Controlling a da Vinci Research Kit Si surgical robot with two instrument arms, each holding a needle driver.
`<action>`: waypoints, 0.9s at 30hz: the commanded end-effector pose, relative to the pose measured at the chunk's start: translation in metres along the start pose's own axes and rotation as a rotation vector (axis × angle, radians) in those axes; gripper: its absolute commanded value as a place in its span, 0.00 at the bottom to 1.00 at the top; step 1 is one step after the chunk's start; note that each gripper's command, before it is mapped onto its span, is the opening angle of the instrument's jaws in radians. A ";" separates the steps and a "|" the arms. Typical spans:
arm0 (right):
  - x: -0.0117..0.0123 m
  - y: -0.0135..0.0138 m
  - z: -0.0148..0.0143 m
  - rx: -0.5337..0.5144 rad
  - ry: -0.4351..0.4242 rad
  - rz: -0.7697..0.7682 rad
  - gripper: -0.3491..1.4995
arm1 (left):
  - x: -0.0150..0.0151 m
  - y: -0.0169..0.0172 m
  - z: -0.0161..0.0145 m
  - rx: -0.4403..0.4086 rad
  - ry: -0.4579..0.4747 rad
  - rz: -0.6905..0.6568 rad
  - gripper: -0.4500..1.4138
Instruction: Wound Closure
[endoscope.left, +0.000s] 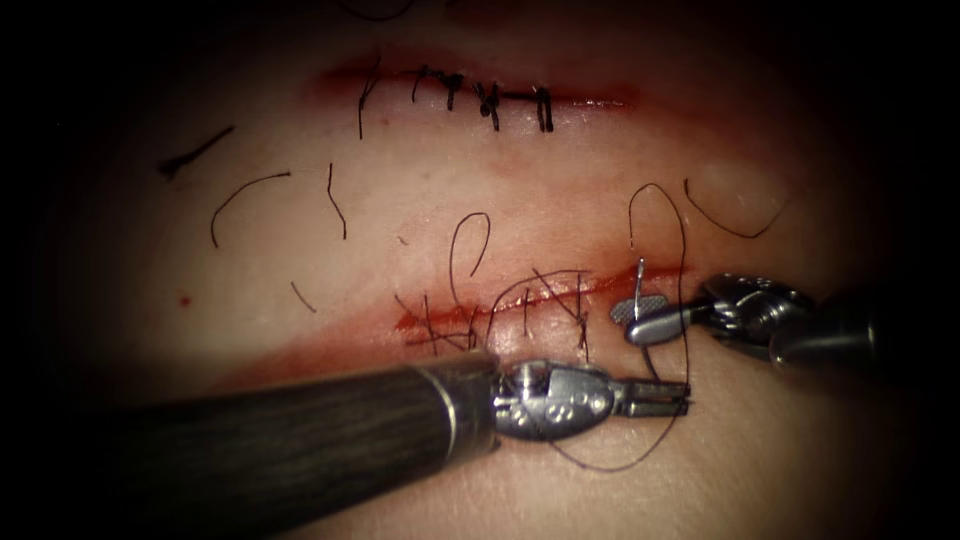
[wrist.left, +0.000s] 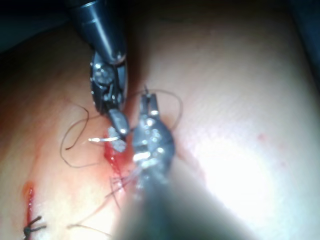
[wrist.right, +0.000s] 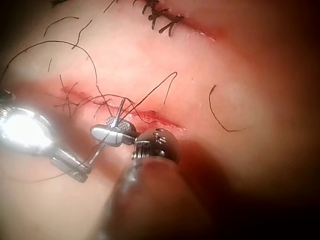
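Needle (endoscope.left: 640, 272) is straddled near its middle by the right tool (endoscope.left: 640, 318), jaws open, standing at the cut's (endoscope.left: 540, 300) right end. Left tool (endoscope.left: 668, 398), just below the cut, is closed on the needle's lower end. Needle placement is judged in hand; a steady grip is needed next.

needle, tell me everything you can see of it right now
The needle is a thin, bright steel sliver, mostly hidden. The right end effector's jaws are open around it; a short end stands up above them, at the right end of the lower cut in the tissue. Whether it enters the tissue cannot be told. Dark thread loops beside it. The left end effector holds the needle's lower end.
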 end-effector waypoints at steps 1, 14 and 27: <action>-0.0006 0.0004 0.0006 0.005 0.003 0.001 0.32 | -0.0004 0.0002 0.0008 -0.001 0.001 -0.001 0.00; -0.0006 -0.0010 -0.0019 -0.035 0.024 -0.042 0.00 | 0.0003 -0.0010 0.0005 0.032 -0.019 -0.233 0.50; 0.0000 -0.0005 -0.0040 -0.129 0.076 -0.084 0.00 | 0.0027 0.0013 0.0013 -0.028 -0.032 -0.288 0.46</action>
